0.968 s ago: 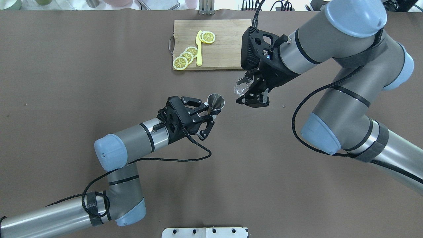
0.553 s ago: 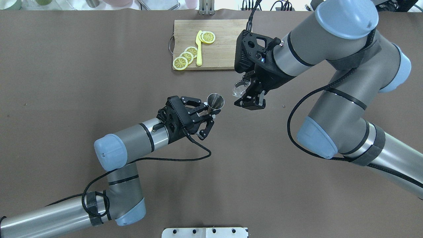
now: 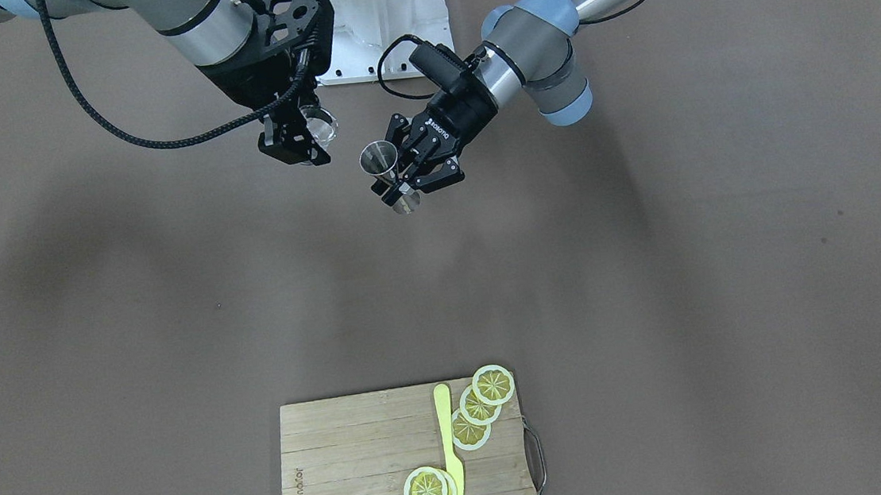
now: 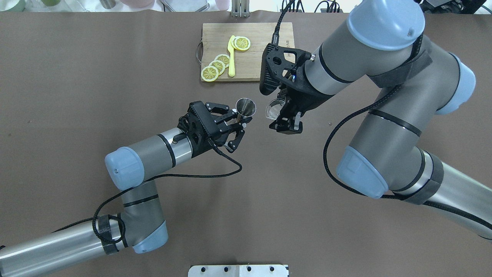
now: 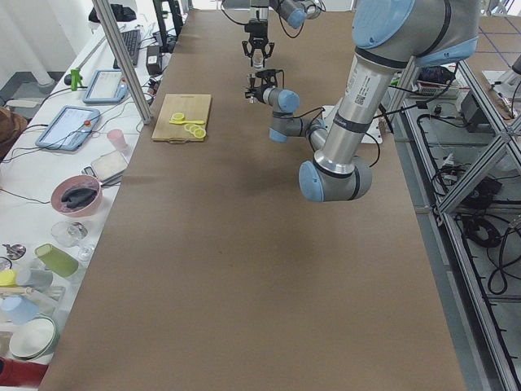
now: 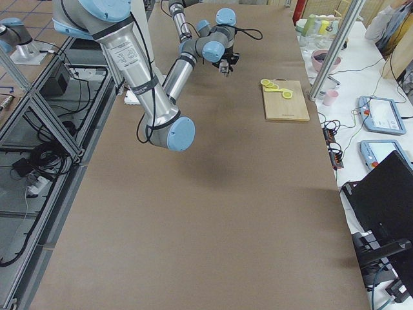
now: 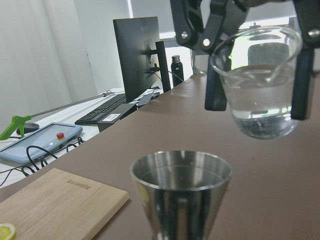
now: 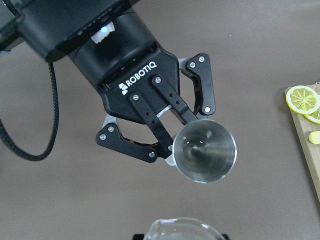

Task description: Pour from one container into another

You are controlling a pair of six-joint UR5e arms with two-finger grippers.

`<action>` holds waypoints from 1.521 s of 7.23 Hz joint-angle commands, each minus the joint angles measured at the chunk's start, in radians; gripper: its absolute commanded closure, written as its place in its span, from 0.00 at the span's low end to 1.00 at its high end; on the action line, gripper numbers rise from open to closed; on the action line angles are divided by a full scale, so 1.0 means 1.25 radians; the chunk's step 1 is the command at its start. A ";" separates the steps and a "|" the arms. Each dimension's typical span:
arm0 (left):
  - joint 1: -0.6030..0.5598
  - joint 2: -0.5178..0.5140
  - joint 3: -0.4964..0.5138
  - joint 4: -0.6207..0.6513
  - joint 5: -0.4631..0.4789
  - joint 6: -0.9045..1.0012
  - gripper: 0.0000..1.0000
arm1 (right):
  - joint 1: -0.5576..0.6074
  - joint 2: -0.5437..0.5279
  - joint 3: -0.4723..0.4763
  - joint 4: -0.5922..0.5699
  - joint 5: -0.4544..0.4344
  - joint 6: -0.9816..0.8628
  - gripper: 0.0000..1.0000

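My left gripper (image 4: pixel 239 119) is shut on the narrow waist of the steel jigger (image 4: pixel 245 107), which it holds upright above the table, mouth up. In the right wrist view the jigger (image 8: pixel 206 150) shows from above, with the left gripper (image 8: pixel 170 145) clamped around it. My right gripper (image 4: pixel 280 116) is shut on the small clear glass (image 4: pixel 273 109), just right of the jigger and not touching it. The left wrist view has the glass (image 7: pixel 260 95), holding clear liquid, hanging above and slightly right of the jigger's mouth (image 7: pixel 181 192). The front view shows the glass (image 3: pixel 316 127) beside the jigger (image 3: pixel 383 162).
A wooden cutting board (image 4: pixel 265 42) lies at the far middle of the table, with lemon slices (image 4: pixel 217 65) and a yellow knife (image 4: pixel 231 57) on it. The right arm's wrist overhangs its right corner. A white base plate (image 4: pixel 238 270) sits at the near edge.
The right arm has carried the glass leftward, closing the gap to the jigger. The left gripper with the jigger has shifted slightly left and away from the robot.
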 commanded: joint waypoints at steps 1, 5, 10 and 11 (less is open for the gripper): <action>0.001 0.001 0.006 0.001 -0.006 0.001 1.00 | -0.016 0.012 0.002 -0.029 -0.023 -0.018 1.00; -0.002 0.002 0.004 -0.003 -0.022 0.001 1.00 | -0.019 0.029 0.002 -0.056 -0.026 -0.041 1.00; -0.035 0.007 0.001 -0.010 -0.078 0.004 1.00 | -0.025 0.046 0.001 -0.101 -0.033 -0.073 1.00; -0.035 0.007 0.001 -0.010 -0.078 0.004 1.00 | -0.025 0.044 0.002 -0.101 -0.033 -0.073 1.00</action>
